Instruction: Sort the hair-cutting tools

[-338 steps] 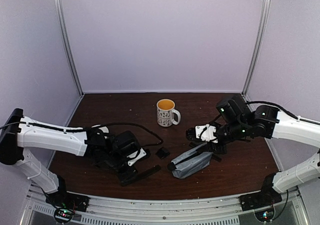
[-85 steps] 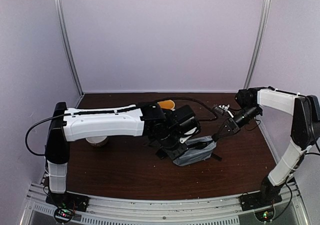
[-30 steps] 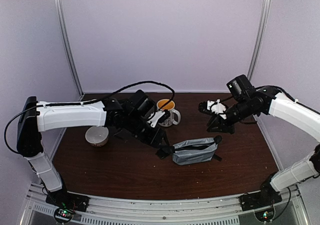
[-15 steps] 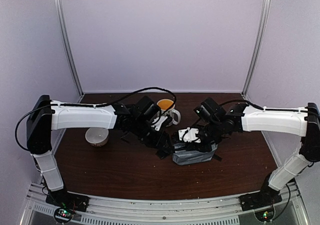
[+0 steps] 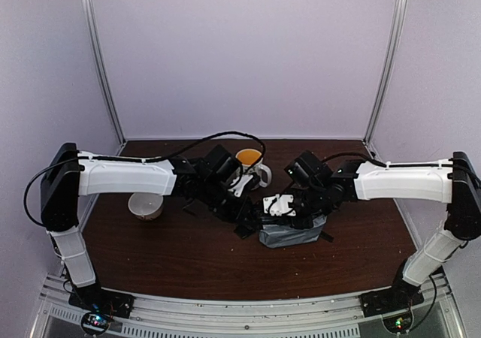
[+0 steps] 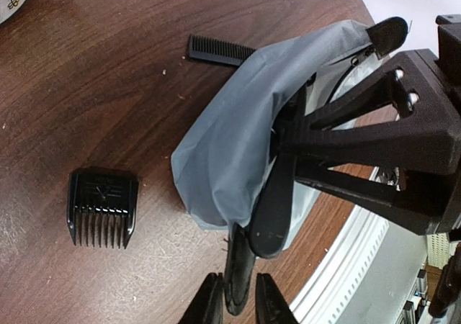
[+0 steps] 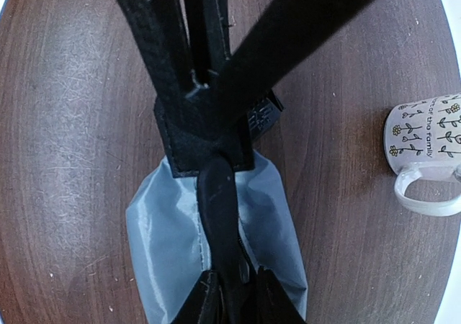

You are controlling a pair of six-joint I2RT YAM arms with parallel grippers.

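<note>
— Where do the loose tools lie?
— Both by the pouch (image 6: 230, 137). The block (image 6: 102, 207) sits flat on the desk (image 6: 94, 86) just beside one end of the pouch, not touching it. The comb (image 6: 220, 50) pokes out from under the pouch's far side, and the rest of it is hidden.
— And the fingers?
— The left fingers (image 6: 210, 302) pinch a slim piece (image 6: 238, 273) at the pouch's near edge. The right fingers (image 7: 204, 304) pinch a broad piece (image 7: 217, 216) lying over the pouch. I cannot tell whether those pieces are tools or pouch tabs.
— Which side should take the block?
— The left, I judge. The block lies near the left fingers, on their side of the pouch, while the right fingers reach in over the pouch from its other side. The block is near square and its teeth point sideways to the pouch. The comb's long axis runs in under the pouch.
— How do they look?
— The block is glossy black with a short row of stubby teeth. The comb is thin, flat and black, with fine teeth
</note>
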